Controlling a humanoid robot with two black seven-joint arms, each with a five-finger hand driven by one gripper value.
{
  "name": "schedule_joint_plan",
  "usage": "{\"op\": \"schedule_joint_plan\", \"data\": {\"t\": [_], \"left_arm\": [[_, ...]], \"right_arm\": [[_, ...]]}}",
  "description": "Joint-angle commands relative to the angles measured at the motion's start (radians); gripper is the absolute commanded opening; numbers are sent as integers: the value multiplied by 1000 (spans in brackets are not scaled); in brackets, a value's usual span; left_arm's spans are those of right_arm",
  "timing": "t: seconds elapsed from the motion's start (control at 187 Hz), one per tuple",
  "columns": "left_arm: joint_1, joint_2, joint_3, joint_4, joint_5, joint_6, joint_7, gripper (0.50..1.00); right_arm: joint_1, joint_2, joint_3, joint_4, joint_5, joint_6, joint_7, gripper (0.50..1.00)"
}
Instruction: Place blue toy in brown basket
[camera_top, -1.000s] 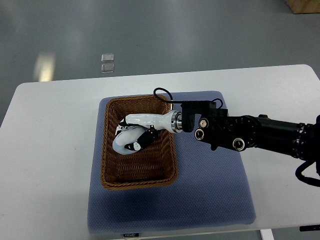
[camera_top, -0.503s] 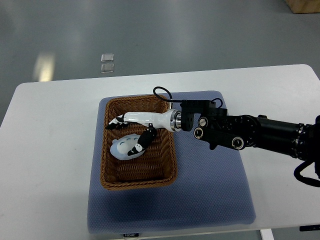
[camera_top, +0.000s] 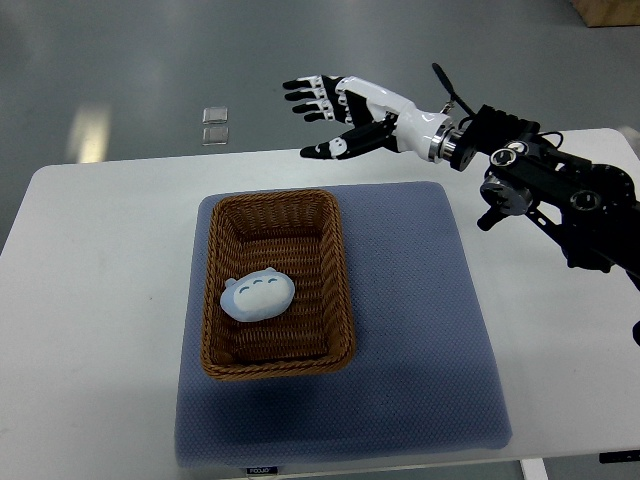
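One right hand (camera_top: 335, 115) raised — fingers spread.

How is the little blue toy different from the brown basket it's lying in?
The rounded pale blue toy is smooth and small; the rectangular brown wicker basket is woven and far larger. The toy is solid with a face, the basket an open container. Both rest on the blue-grey mat, with the right hand open, raised behind them.

1 camera only, looking steeply down on the white table (camera_top: 100, 300) from the robot's side, fairly close overhead.
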Motion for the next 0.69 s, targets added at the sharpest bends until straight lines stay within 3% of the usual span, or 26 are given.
{"op": "schedule_joint_plan", "data": {"t": [0.0, 0.273, 0.684], "left_arm": [[0, 0, 0, 0, 2, 0, 0, 1000], [0, 0, 0, 0, 0, 0, 0, 1000], [0, 0, 2, -3, 2, -1, 0, 1000]], "right_arm": [[-95, 2, 137, -1, 118, 13, -1, 905], [-259, 56, 281, -24, 435, 7, 1, 911], [-294, 157, 284, -181, 452, 1, 2, 911]]}}
